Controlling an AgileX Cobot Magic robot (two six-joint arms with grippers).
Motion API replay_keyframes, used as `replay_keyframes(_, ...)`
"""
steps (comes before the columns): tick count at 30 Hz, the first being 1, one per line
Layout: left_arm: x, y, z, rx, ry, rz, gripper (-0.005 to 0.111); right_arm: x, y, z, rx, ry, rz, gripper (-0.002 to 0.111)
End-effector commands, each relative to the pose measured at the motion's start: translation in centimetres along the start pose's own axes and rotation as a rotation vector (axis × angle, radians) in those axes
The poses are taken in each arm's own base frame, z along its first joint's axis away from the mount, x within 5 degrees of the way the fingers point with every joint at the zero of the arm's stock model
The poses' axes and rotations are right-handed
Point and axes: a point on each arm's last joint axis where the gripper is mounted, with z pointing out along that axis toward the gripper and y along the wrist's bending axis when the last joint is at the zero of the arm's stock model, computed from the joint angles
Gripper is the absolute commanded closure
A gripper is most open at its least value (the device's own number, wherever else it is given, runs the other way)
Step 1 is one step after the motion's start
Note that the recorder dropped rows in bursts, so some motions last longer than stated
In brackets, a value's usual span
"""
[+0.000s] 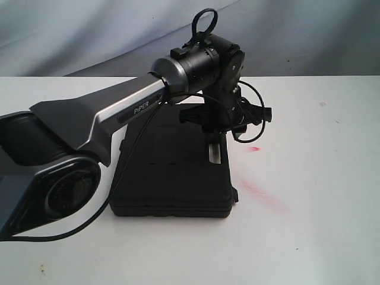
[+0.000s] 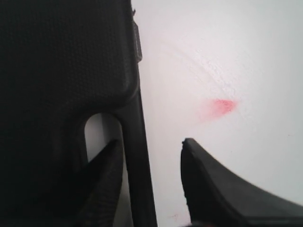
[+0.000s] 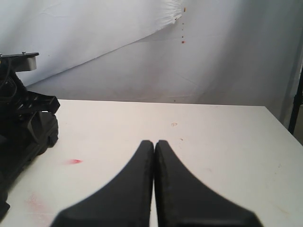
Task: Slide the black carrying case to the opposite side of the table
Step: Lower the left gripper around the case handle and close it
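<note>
The black case (image 1: 172,178) lies flat on the white table (image 1: 309,225), left of centre, its handle slot (image 1: 214,153) along its right edge. My left gripper (image 1: 217,142) points down at that edge. In the left wrist view the left gripper (image 2: 151,143) is open astride the handle bar of the case (image 2: 61,71). One finger (image 2: 106,175) is down in the slot (image 2: 97,130). The other finger (image 2: 208,184) stands outside over the table, with a gap to the bar. My right gripper (image 3: 154,142) is shut and empty, well above the table (image 3: 227,142).
The left arm (image 1: 119,113) reaches across above the case, with a cable (image 1: 133,160) hanging from it. Red smears (image 1: 254,148) mark the tabletop right of the case. A grey cloth backdrop (image 1: 297,35) hangs behind the table's far edge. The right arm is out of the exterior view.
</note>
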Motion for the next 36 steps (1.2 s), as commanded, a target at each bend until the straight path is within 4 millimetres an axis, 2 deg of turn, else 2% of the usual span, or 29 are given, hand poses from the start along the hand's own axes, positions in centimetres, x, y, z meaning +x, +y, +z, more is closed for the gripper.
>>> replay_keyframes(1,-0.4,0.0,-0.2,0.014,-0.036,0.003,0.067,0.0,0.0,0.0,0.0,-0.012,-0.004,0.108)
replay_keyframes(8,-0.4,0.3,-0.1,-0.019,-0.039,0.015,0.067,0.0,0.0,0.0,0.0,-0.012,-0.004,0.108)
replay_keyframes(17,1.2,0.6,3.5,-0.044,0.084,-0.007,0.067,0.0,0.0,0.0,0.0,-0.012,-0.004,0.108)
replay_keyframes(22,1.1,0.5,3.8,-0.021,0.068,-0.01,0.067,0.0,0.0,0.0,0.0,-0.012,-0.004,0.108)
replay_keyframes(23,1.1,0.5,3.8,-0.023,0.067,-0.009,0.069,0.0,0.0,0.0,0.0,-0.012,-0.004,0.108)
replay_keyframes(28,1.1,0.5,3.8,-0.025,0.07,-0.009,0.107,0.0,0.0,0.0,0.0,-0.012,-0.004,0.108)
replay_keyframes(36,1.0,1.2,3.8,-0.098,0.065,-0.014,0.107,0.0,0.0,0.0,0.0,-0.012,-0.004,0.108)
